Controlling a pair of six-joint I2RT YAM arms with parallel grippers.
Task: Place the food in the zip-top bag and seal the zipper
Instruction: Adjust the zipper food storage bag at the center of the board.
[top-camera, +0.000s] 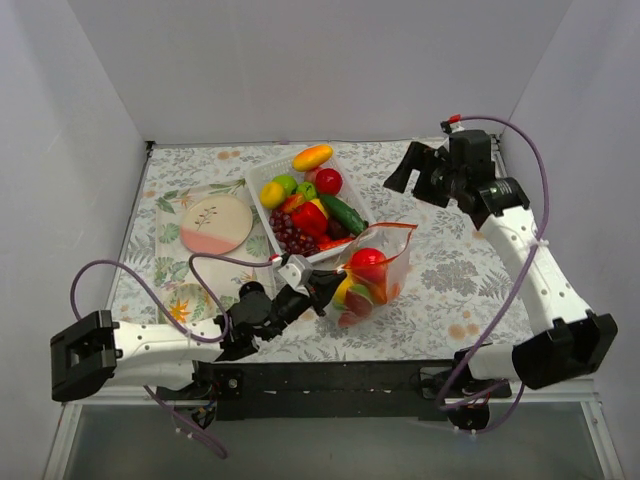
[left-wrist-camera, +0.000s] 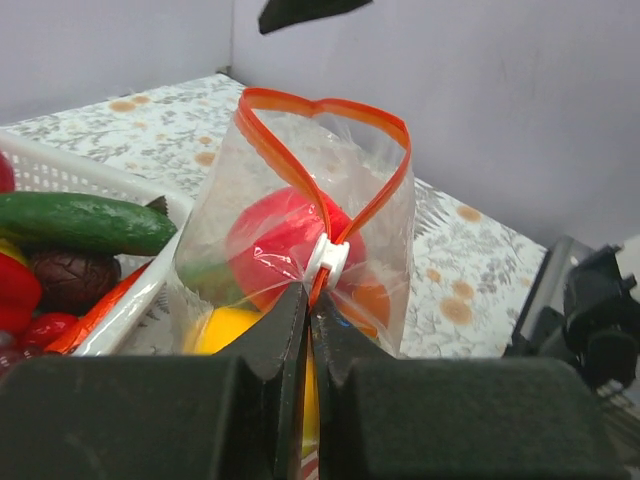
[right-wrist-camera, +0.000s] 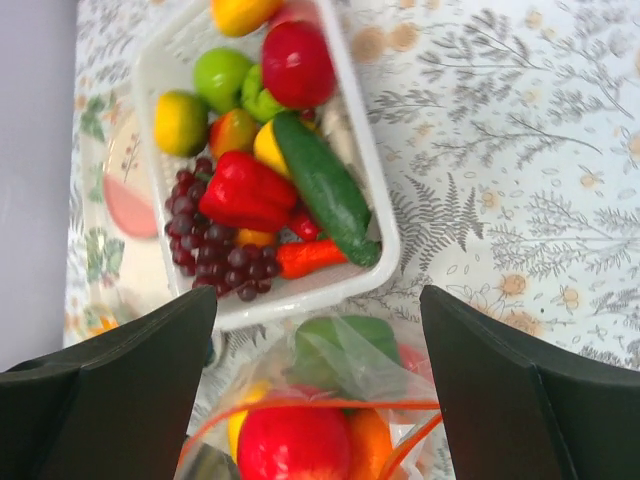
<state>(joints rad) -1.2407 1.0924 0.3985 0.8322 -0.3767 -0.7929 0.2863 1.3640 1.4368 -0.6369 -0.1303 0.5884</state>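
Observation:
The clear zip-top bag (top-camera: 375, 278) stands open in front of the white tray, and it also shows in the left wrist view (left-wrist-camera: 300, 190). Its orange-red zipper (left-wrist-camera: 330, 105) forms an open loop with a white slider (left-wrist-camera: 328, 258). Inside are a red fruit (right-wrist-camera: 295, 445), an orange piece (right-wrist-camera: 370, 445), a green piece (right-wrist-camera: 340, 345) and a yellow piece (left-wrist-camera: 225, 330). My left gripper (left-wrist-camera: 309, 300) is shut on the zipper strip just below the slider; it also shows in the top view (top-camera: 322, 290). My right gripper (right-wrist-camera: 318, 292) is open and empty, raised above the bag, and shows at the back right in the top view (top-camera: 415, 175).
The white tray (top-camera: 258, 175) behind the bag holds more food: a cucumber (right-wrist-camera: 320, 185), red pepper (right-wrist-camera: 245, 190), grapes (right-wrist-camera: 205, 250), limes and a red apple (right-wrist-camera: 297, 62). A round plate (top-camera: 217, 224) lies at the left. White walls surround the patterned tabletop.

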